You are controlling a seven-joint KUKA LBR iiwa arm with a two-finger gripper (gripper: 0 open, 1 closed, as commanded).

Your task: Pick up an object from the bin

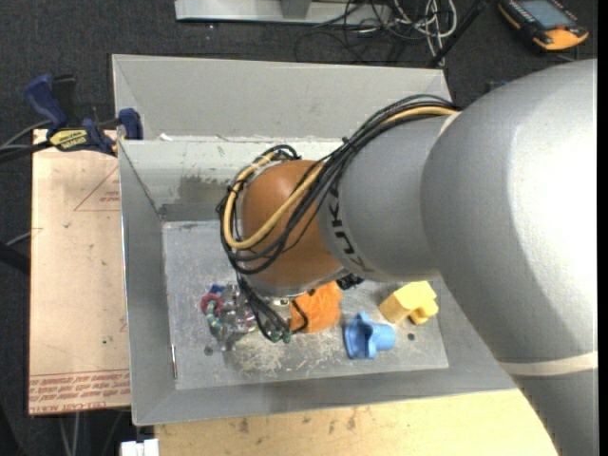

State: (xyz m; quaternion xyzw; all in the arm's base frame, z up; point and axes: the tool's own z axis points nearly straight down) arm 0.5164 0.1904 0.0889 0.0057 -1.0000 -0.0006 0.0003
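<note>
My gripper (pixel 233 316) is low over the bin floor at its front left, under the arm's wrist. Just to its right lies an orange object (pixel 321 307), partly covered by the wrist. A small blue object (pixel 367 338) rests further right, near the bin's front edge. A yellow blocky piece (pixel 410 303) sits beyond it to the right. Nothing can be made out between the gripper's tips.
The arm and its orange wrist cover with black and yellow cables hang over the middle of the bin and hide much of the floor. The bin's sloped left wall stands close to the gripper.
</note>
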